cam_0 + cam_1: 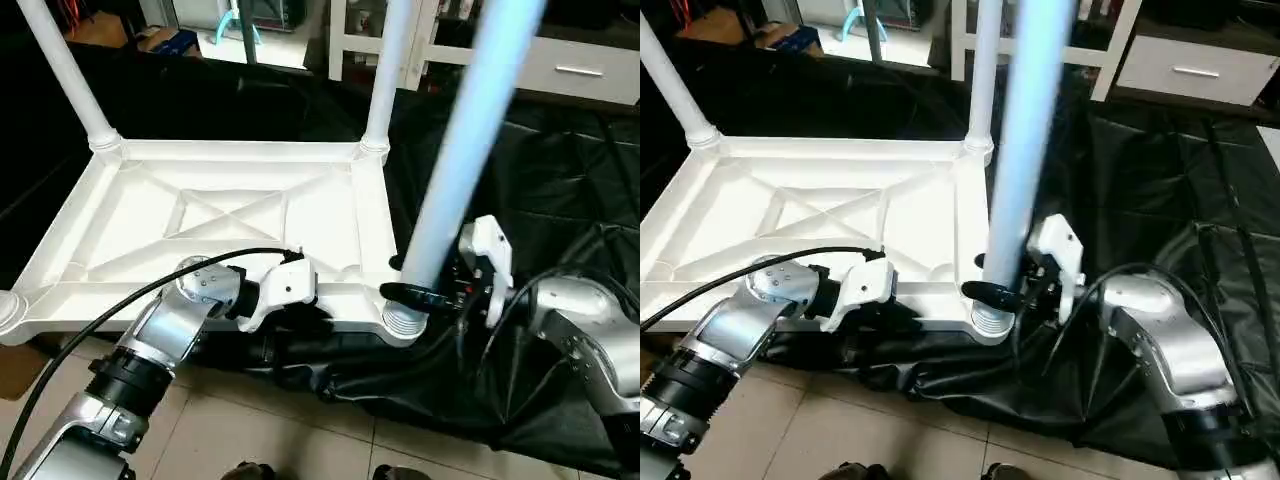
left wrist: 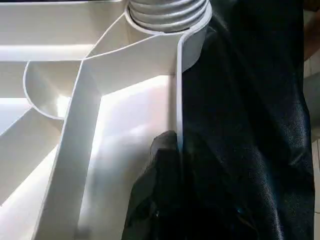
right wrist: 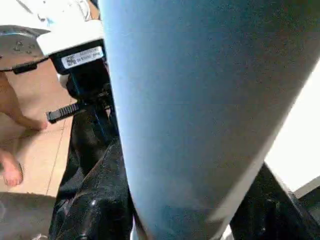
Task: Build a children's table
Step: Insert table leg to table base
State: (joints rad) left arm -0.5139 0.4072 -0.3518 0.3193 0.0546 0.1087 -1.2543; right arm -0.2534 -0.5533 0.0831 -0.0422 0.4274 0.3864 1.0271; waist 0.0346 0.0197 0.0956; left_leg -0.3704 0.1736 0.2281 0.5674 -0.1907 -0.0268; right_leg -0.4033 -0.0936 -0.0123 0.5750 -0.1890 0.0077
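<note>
The children's table top (image 1: 230, 215) lies upside down, its ribbed underside facing up. Two white legs (image 1: 65, 70) (image 1: 388, 70) stand in the far corner sockets. My right gripper (image 1: 420, 297) is shut on a third leg (image 1: 470, 130), low on the tube. That leg's threaded end sits in the near right socket (image 1: 403, 322), and the leg (image 3: 200, 110) leans slightly. My left gripper (image 1: 285, 318) is shut on the top's near rim, a short way left of that socket. One black finger (image 2: 162, 155) presses the rim's inner face. The near left socket (image 1: 8, 310) holds a leg.
A black cloth (image 1: 540, 200) lies under the table top and spreads to the right. White furniture with a drawer (image 1: 580, 70) stands at the back. Tiled floor (image 1: 290, 430) runs along the front, where a person's feet (image 1: 250, 470) show. My left arm's cable (image 1: 100, 320) crosses the near rim.
</note>
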